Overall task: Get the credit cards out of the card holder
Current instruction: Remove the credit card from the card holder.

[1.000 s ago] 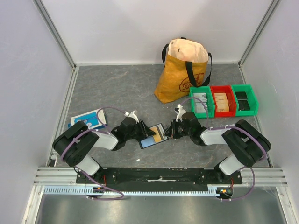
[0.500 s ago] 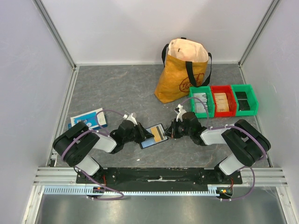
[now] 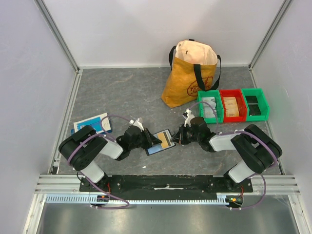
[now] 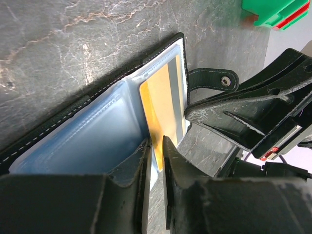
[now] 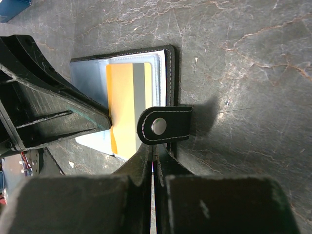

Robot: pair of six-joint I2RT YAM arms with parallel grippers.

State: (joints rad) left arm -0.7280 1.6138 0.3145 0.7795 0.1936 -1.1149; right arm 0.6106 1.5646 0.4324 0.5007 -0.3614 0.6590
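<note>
The card holder (image 5: 171,73) is laid open on the table (image 3: 122,92) between both grippers, well apart from the yellow bag (image 3: 191,73), the bins (image 3: 233,105) and the blue-and-white box (image 3: 90,123). From above, its ends are covered by the grippers. The top and wrist views show the orange card (image 5: 122,107) in its sleeve beside the pale blue-grey pockets (image 4: 97,141). The left gripper (image 4: 156,144) is narrowly apart over the card's corner; whether the card is clamped cannot be told. The right gripper (image 5: 153,153) is pressed together under the studded tab (image 5: 163,126).
</note>
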